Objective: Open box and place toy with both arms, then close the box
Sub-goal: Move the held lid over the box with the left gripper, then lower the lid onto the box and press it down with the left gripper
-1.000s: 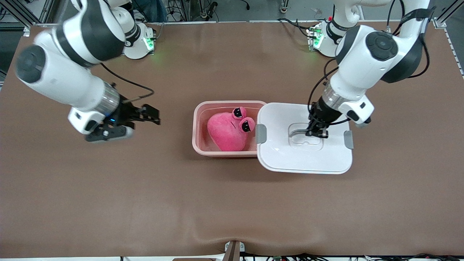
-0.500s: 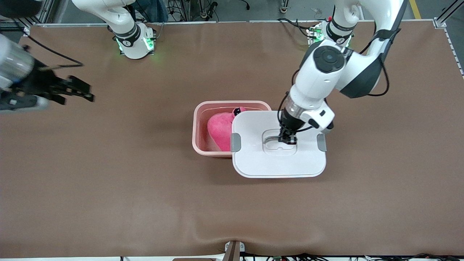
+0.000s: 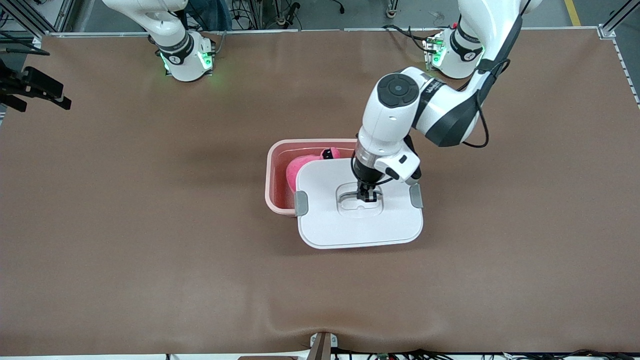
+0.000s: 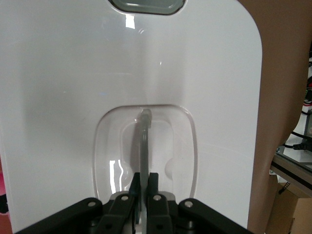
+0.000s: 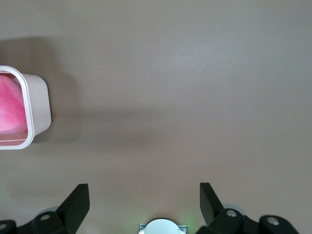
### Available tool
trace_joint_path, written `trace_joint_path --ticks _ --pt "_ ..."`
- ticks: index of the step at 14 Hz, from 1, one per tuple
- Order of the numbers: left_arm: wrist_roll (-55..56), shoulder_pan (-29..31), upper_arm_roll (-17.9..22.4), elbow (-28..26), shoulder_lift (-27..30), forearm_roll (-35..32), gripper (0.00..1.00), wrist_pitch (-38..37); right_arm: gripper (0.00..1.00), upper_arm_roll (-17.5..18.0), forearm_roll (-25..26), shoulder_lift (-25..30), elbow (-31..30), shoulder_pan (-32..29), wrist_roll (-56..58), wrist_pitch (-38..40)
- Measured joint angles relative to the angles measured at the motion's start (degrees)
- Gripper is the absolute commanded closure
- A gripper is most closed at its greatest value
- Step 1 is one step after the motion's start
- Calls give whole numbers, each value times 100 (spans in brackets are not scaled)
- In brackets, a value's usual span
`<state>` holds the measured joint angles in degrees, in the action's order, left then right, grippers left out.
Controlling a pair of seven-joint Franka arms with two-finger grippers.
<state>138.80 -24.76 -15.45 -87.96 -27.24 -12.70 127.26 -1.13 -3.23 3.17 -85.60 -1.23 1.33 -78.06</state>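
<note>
The pink box [image 3: 274, 172] stands open at mid-table with the pink plush toy [image 3: 302, 167] inside; one dark-pupilled eye [image 3: 327, 153] shows. My left gripper [image 3: 366, 196] is shut on the clear handle [image 3: 350, 193] of the white lid [image 3: 350, 225] and holds the lid over most of the box, offset toward the front camera and the left arm's end. In the left wrist view the gripper [image 4: 144, 181] pinches the handle [image 4: 145, 136] on the lid [image 4: 73, 73]. My right gripper [image 3: 40, 92] is open, up by the right arm's end of the table; its wrist view [image 5: 145, 204] shows the box [image 5: 36, 112] and the toy [image 5: 9, 107].
The lid has a grey clip at each short end [image 3: 301, 203] [image 3: 416, 196]; one shows in the left wrist view [image 4: 146, 4]. The arm bases, lit green [image 3: 187, 60] [image 3: 450, 52], stand farthest from the front camera. The brown table [image 3: 150, 250] lies all around.
My left gripper has carried the lid toward the right arm's end, from beside the box to over most of it. My right arm has drawn back toward its end of the table.
</note>
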Motion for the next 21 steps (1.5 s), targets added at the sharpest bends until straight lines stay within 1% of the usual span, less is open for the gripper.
trace_joint_path --ticks 4,8,11,13,16,21 --pt "351 -310 68 84 -137 -52 100 -1 0 -14 21 -1 0 1 -100 73" --pt "880 -750 172 94 -191 -412 100 -8 0 -192 22 -2 0 59 -72 47" --pt "1152 -974 191 98 -236 -627 100 -10 0 -218 22 -4 -1 72 -30 7" --pt "1238 -1070 191 109 -249 -725 100 -10 0 -217 32 -5 -3 90 -29 -86" --pt "1271 -1129 191 111 -254 -748 100 -13 0 -185 315 -7 -12 151 -29 -194" --pt "1271 -1141 187 82 -304 -754 100 -26 0 -184 356 -12 -34 160 -29 -211"
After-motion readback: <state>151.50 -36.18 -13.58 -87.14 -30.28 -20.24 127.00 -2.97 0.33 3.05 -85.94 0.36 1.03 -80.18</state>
